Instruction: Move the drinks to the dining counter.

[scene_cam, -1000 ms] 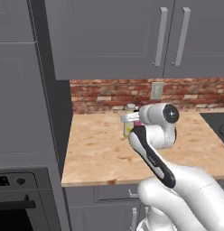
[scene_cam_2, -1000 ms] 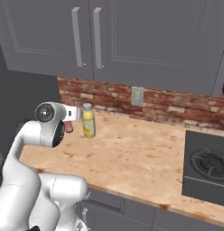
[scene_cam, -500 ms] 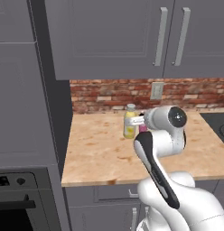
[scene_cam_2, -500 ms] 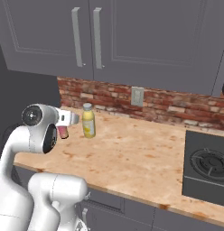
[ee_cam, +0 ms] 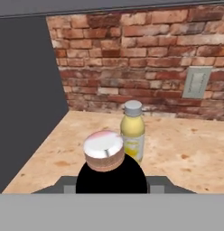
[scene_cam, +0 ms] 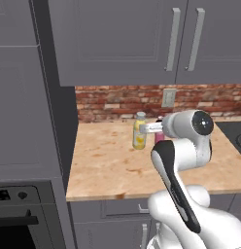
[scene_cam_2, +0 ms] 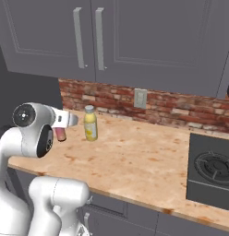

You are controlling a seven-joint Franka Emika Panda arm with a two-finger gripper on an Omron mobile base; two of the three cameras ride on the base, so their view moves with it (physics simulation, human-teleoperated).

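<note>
Holding pink bottle (ee_cam: pixel 104 151) between jaws | yellow bottle (ee_cam: pixel 133 131) just beyond

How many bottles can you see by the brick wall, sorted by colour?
yellow bottle: 1
pink bottle: 1
Total: 2

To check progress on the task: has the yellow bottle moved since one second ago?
No. The yellow bottle stands at the same spot on the wood counter, left of the wall outlet.
</note>
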